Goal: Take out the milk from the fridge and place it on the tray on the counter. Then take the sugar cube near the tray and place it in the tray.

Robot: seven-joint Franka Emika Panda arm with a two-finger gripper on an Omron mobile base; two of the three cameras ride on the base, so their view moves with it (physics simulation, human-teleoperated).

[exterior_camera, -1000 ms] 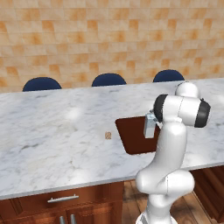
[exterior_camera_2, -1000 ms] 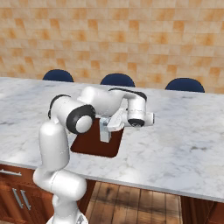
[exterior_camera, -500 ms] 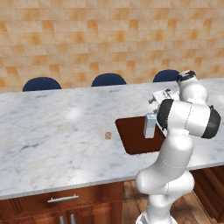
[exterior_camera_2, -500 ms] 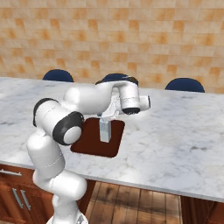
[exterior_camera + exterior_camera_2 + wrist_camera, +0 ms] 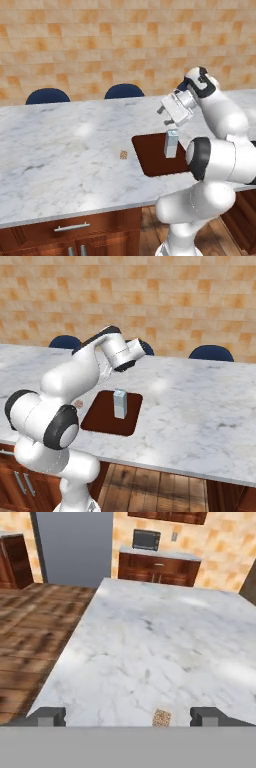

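Marble table (image 5: 65, 165) carries the dark tray (image 5: 150, 157), which lies near the front edge. Upright on the tray stands the milk (image 5: 171, 143), free of any grip; from the right base view the carton (image 5: 119, 404) sits near the tray's (image 5: 102, 418) middle, slightly to the right. Just off the tray's left side, on bare marble, lies the sugar cube (image 5: 123, 155), near the tray but not touching it. In the hand view the cube (image 5: 161, 717) shows low down, between the two dark fingertips (image 5: 50, 714), which stand far apart with nothing between them, so the pincer (image 5: 127, 716) is open and empty. From the left base view the pincer (image 5: 170, 119) hangs above the table, over the tray's far edge and just above the milk, clear of it. Behind the table are blue chair backs (image 5: 124, 91) and an orange tiled wall (image 5: 100, 45). The hand view also takes in the grey fridge (image 5: 75, 547) beyond the table's end, across the wood floor (image 5: 30, 632).
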